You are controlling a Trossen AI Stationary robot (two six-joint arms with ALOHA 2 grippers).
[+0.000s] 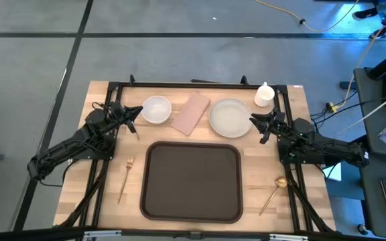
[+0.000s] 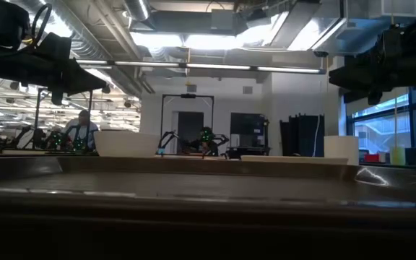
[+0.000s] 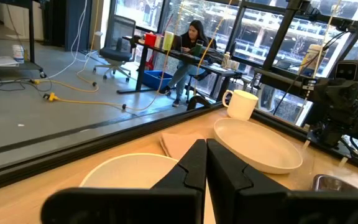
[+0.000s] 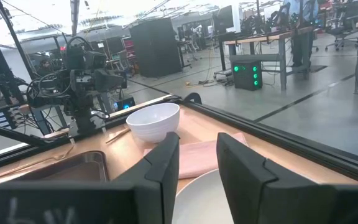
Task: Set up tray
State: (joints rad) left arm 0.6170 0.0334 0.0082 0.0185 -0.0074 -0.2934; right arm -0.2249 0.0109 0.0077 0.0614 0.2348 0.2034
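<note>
The dark brown tray (image 1: 191,181) lies flat in the table's middle, toward the near edge. Beyond it, in a row along the far side, stand a white bowl (image 1: 156,110), a pinkish napkin (image 1: 191,112), a white plate (image 1: 230,117) and a white mug (image 1: 265,94). A gold fork (image 1: 124,177) lies left of the tray and a gold spoon (image 1: 273,191) right of it. My left gripper (image 1: 136,112) hovers shut beside the bowl (image 3: 129,171). My right gripper (image 1: 255,120) hovers open at the plate's right edge (image 4: 197,199). In the low view both grippers hang well above the table.
A black frame (image 1: 193,85) runs along the table's far edge and down both sides past the arms. Bare wood shows between the tray and the row of dishes. Cables and desks stand off the table's right side. People sit in the room beyond the table.
</note>
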